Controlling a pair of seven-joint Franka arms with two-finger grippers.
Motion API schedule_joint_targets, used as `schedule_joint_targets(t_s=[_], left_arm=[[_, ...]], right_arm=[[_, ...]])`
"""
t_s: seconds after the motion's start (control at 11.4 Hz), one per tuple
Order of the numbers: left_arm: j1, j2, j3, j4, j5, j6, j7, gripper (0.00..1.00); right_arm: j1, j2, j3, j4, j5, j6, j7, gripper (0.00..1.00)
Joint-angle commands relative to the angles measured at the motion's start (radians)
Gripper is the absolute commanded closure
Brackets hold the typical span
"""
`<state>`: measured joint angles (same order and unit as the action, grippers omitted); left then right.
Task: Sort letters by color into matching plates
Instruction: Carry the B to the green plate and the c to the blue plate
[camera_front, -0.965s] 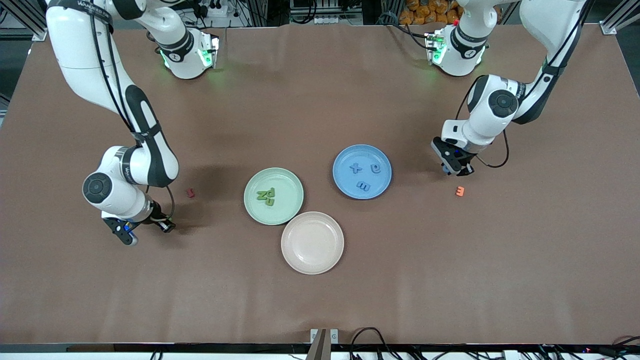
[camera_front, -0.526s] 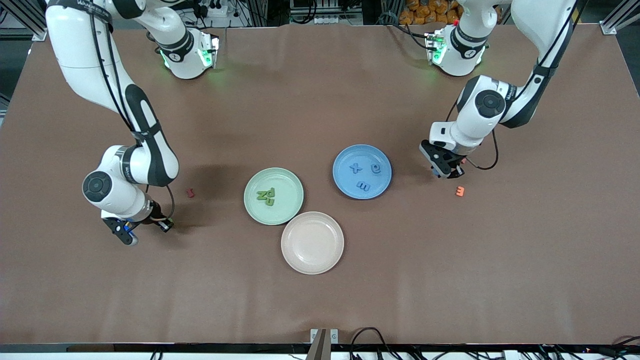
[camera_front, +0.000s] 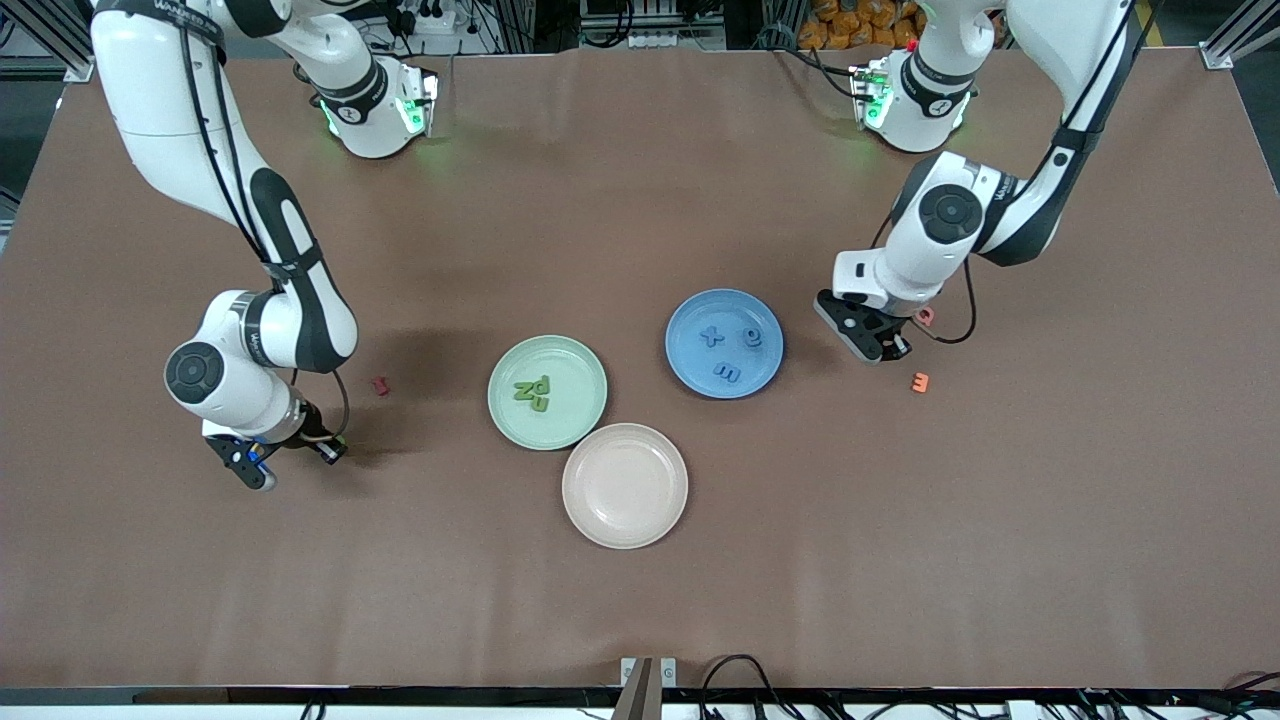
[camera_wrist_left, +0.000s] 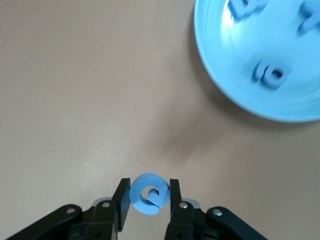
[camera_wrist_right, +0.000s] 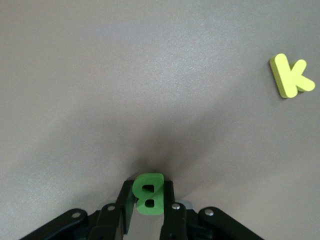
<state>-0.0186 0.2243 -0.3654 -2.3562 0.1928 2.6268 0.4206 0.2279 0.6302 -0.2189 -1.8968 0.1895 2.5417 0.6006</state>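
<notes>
- Brown matting (camera_front: 640, 600) is seen covering the table, with both arms' bases at its upper edge.
- Three plates are grouped mid-table: a mint green plate (camera_front: 580, 420) bearing three green letters (camera_front: 533, 391), a blue plate (camera_front: 690, 365) bearing three blue letters (camera_front: 729, 351), and a beige-pink plate (camera_front: 625, 486) nearest the camera.
- A round blue letter (camera_wrist_left: 149, 194) is clamped in the left gripper (camera_front: 872, 343), held beside the blue plate.
- A green letter B (camera_wrist_right: 147, 194) is pinched by the right gripper (camera_front: 262, 467), low over the right arm's end of the table.
- A yellow K (camera_wrist_right: 291, 76), an orange letter (camera_front: 920, 381) and a red letter (camera_front: 380, 385) are left on the matting.
</notes>
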Motion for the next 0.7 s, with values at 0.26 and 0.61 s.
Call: schedule_joint_targets(t_s=[0.26,0.61], left_arm=[[-0.092,0.004,0.022,0.060,-0.045,-0.051,-0.114,1.00],[-0.156,0.010,0.042,0.074,-0.096,-0.051,-0.176,1.00]], right_arm=[[-0.013,-0.030,0.021,0.039,0.001,-0.078,-0.269,0.88],[-0.001,-0.043,0.032,0.117,0.005,-0.208,-0.335,0.88]])
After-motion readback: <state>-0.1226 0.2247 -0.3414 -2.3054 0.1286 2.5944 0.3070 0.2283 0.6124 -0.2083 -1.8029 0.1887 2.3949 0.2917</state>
